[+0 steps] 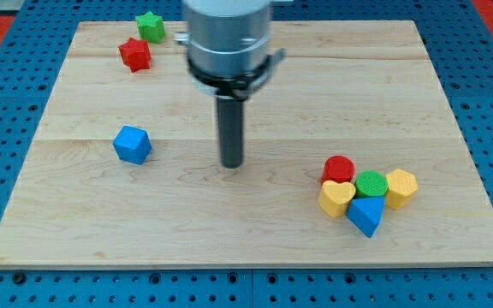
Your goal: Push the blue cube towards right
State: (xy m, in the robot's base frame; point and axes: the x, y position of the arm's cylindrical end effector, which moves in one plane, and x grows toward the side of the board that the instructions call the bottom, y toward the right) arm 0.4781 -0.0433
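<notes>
Wooden board (255,231) fills most of the view, and my tip (232,164) rests on it near the middle. No jaws exist on this rod, so nothing can be spread or pressed together; it only pushes.

To the view's right of my tip and a little lower sits the largest group, a tight cluster: red cylinder (340,168), green cylinder (371,183), yellow hexagon (400,186), yellow heart (336,198) and blue triangle (365,215), all touching. Well up and to the view's left of my tip lie the red star (134,54) and green star (151,26), close together.

The blue cube (133,144) stands alone to the view's left of my tip, slightly higher, well apart. My tip is on the wrong side of it. Going straight at it would likely shove it leftward. Circling behind too tightly may clip a corner and spin it off line. An off-centre push could slide it toward the view's bottom edge.
</notes>
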